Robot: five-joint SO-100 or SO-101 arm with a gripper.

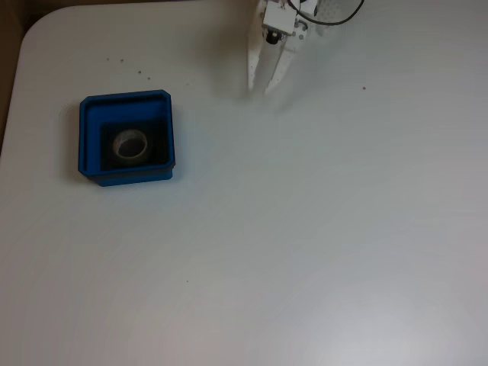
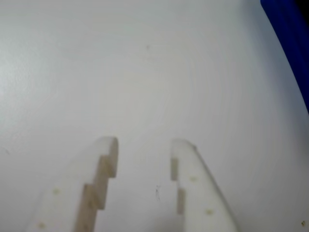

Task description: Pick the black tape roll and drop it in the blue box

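Gripper: the white two-finger gripper (image 1: 260, 88) hangs at the top of the fixed view, well to the right of the blue box, tips pointing down the picture; its fingers stand spread with bare table showing between them, holding nothing.
Gripper, wrist view: the two pale stepped fingers (image 2: 144, 144) rise from the bottom edge with a clear gap between them.
Blue box: the blue box (image 1: 88, 137) sits on the left part of the table, well apart from the gripper; a blue edge (image 2: 289, 34) cuts the wrist view's top right corner.
Black tape roll: the black tape roll (image 1: 130, 144) lies flat inside the blue box, on its dark floor, pale core facing up.
Table: the white table (image 1: 305, 244) carries a few small dark specks above the blue box.
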